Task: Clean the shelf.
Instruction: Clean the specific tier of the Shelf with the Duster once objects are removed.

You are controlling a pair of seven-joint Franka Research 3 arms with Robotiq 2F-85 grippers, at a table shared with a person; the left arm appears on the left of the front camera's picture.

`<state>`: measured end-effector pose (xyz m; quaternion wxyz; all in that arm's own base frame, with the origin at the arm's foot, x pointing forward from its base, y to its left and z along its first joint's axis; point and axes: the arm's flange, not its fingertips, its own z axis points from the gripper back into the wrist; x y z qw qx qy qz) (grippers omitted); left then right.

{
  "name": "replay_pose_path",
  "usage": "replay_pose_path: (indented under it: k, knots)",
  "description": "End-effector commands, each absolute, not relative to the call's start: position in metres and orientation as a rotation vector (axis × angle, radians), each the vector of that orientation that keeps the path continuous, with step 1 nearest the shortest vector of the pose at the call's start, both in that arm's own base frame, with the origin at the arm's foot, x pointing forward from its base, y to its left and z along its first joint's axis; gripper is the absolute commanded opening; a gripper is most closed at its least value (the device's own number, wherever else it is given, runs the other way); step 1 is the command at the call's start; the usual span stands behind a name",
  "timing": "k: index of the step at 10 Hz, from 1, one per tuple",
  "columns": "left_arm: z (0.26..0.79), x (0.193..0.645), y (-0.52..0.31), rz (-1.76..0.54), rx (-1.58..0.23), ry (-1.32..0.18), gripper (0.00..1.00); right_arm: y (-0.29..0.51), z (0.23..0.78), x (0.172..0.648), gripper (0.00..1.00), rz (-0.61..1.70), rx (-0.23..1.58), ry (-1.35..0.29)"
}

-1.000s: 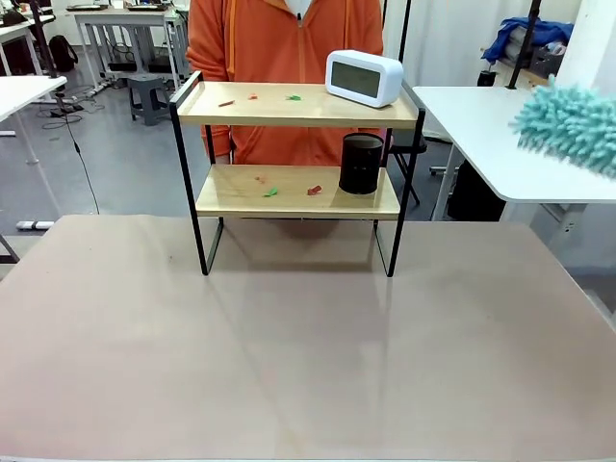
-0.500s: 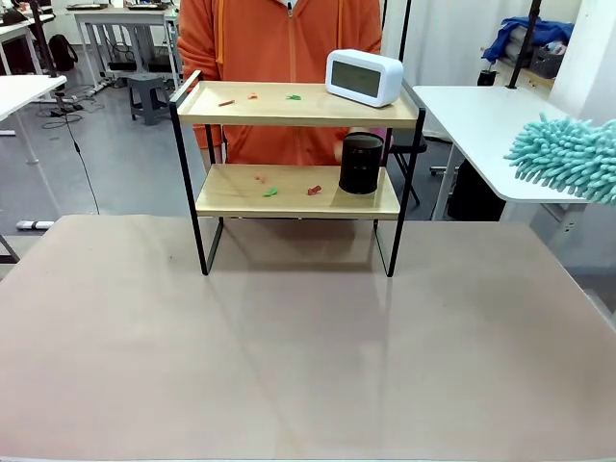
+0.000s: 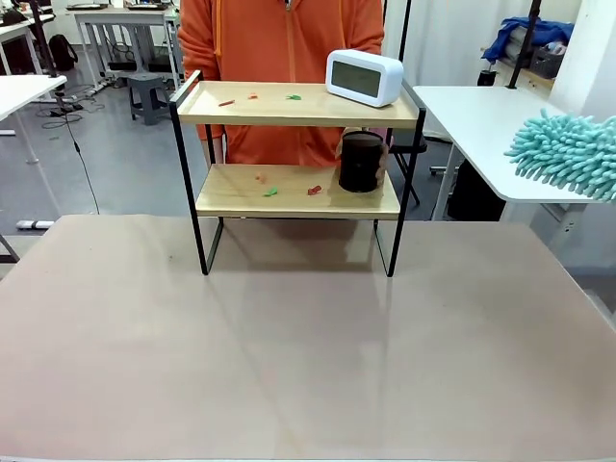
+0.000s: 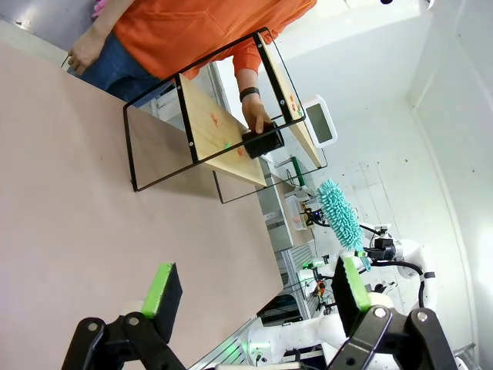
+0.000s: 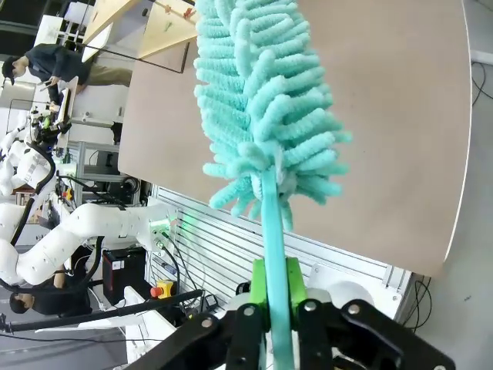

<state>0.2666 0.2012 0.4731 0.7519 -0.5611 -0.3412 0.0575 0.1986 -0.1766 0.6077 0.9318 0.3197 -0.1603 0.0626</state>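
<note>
The shelf (image 3: 289,105) stands at the table's far side, with small red and green scraps (image 3: 270,191) on both wooden boards. A white clock (image 3: 364,77) sits on the top board's right end. On the lower board is a black cylinder (image 3: 362,162), and the person's hand (image 4: 256,117) holds it. My right gripper (image 5: 276,307) is shut on the handle of a teal fluffy duster (image 3: 568,154), held in the air right of the shelf and apart from it. My left gripper (image 4: 256,282) hangs open over the table, far from the shelf (image 4: 209,128), nothing between its fingers.
A person in an orange top (image 3: 279,43) stands right behind the shelf. The brown table (image 3: 289,346) spreads bare in front of it. A white side table (image 3: 481,125) stands at the right, below the duster.
The duster has dropped lower at the right edge. The person's hand has come round the black cylinder on the lower board.
</note>
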Motion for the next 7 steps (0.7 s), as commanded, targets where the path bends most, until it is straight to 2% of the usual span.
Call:
replay_pose_path:
  k: [1,6,7]
  knots:
    - [0.4729,0.2671,0.1987,0.109,-1.235,-0.772,1.0,-0.1741,0.6112,0.1991,0.0,0.115,0.681,-0.34]
    - [0.4729,0.2671,0.1987,0.109,-1.235,-0.772,1.0,-0.1741,0.6112,0.1991,0.0,0.115,0.681,-0.34]
    - [0.4729,0.2671,0.1987,0.109,-1.235,-0.772,1.0,-0.1765,0.6077,0.1987,0.12,0.128,0.654,-0.328]
